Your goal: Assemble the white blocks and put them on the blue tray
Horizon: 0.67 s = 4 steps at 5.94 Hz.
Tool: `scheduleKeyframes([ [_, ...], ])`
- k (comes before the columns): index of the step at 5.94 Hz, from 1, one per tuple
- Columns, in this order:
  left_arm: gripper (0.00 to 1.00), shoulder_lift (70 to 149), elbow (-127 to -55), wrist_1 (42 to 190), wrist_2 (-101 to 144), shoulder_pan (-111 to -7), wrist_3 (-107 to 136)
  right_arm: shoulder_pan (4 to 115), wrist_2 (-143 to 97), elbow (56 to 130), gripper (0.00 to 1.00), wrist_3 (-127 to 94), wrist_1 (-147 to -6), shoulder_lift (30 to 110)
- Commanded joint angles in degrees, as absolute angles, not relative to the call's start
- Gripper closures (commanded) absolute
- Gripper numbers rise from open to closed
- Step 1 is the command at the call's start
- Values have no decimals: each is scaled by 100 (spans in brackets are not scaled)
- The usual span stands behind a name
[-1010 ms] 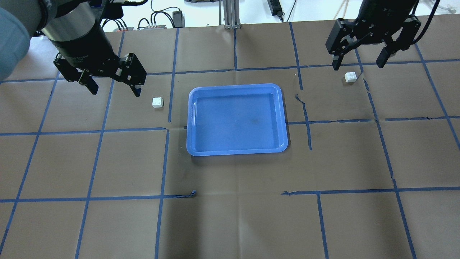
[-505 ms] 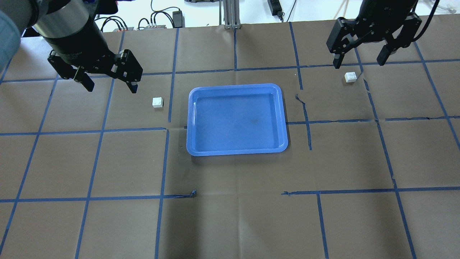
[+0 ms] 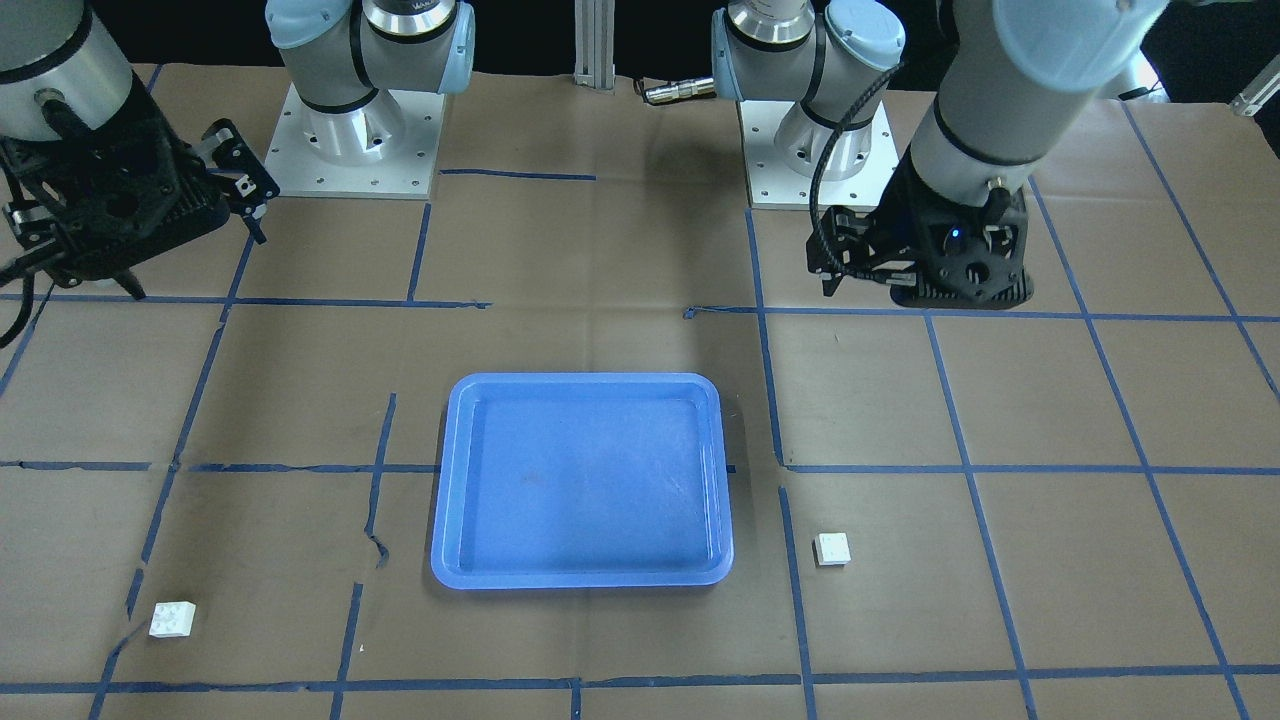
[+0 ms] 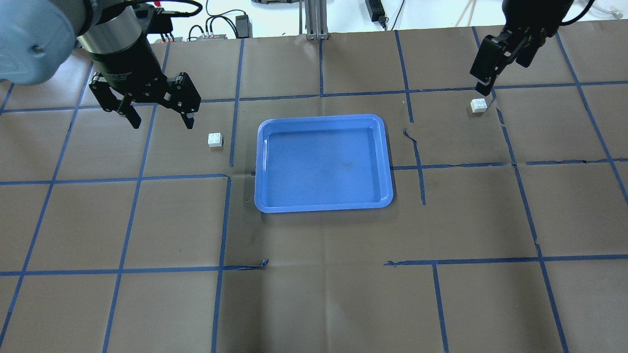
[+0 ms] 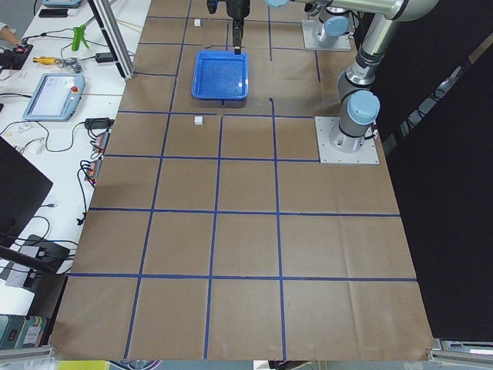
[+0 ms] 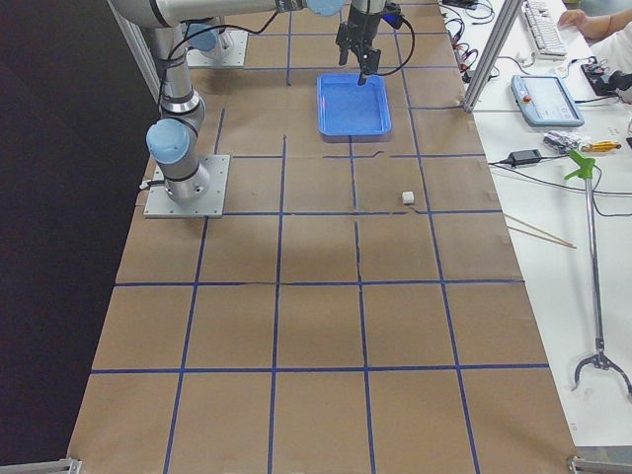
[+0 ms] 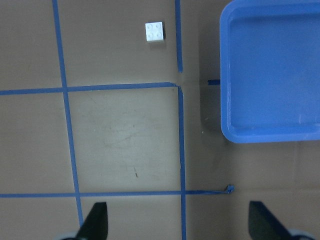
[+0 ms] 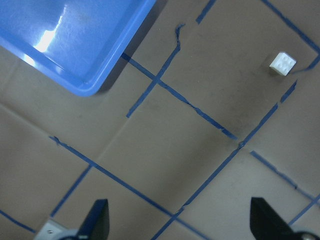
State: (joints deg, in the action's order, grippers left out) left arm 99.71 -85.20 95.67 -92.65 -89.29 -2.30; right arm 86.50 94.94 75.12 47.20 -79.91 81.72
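Block (image 4: pixel 215 139) lies near left gripper (image 4: pixel 162 121), outside its spread jaws

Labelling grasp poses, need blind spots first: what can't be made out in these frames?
- Wrist views: left claw and right claw show fingertips only; rest cut by bottom edge.
- Overhead: right claw's body cut by top edge; turned, second finger hard to separate.
- Side views: left white block and right white block too small for studs.

The left arm (image 3: pixel 1000 90) and right arm (image 3: pixel 50 60) are silver tubes with pale blue joint caps; both stand on square, screw-ringed metal base plates (image 3: pixel 290 160); a black cable (image 3: pixel 817 170) loops beside the black left gripper (image 4: pixel 162 123).
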Motion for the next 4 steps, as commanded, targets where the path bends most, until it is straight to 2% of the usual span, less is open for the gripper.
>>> scheduleKeyframes([
  [1,1,10930,-8648,8691,-9255,-8921,-220,8404,9571,7524,0,8086,-8533,7894],
  [2,1,11221,-8866,7953,-9246,-8921,-194,8011,9554,7523,0,9269,-8525,7806],
  [3,1,11615,-9364,6188,-9255,-8877,-202,7607,9475,7523,0,9951,-8673,7605],
  [4,1,11837,-9552,5109,-9246,-8703,-211,7307,8796,7506,0,10045,-9032,7350],
])
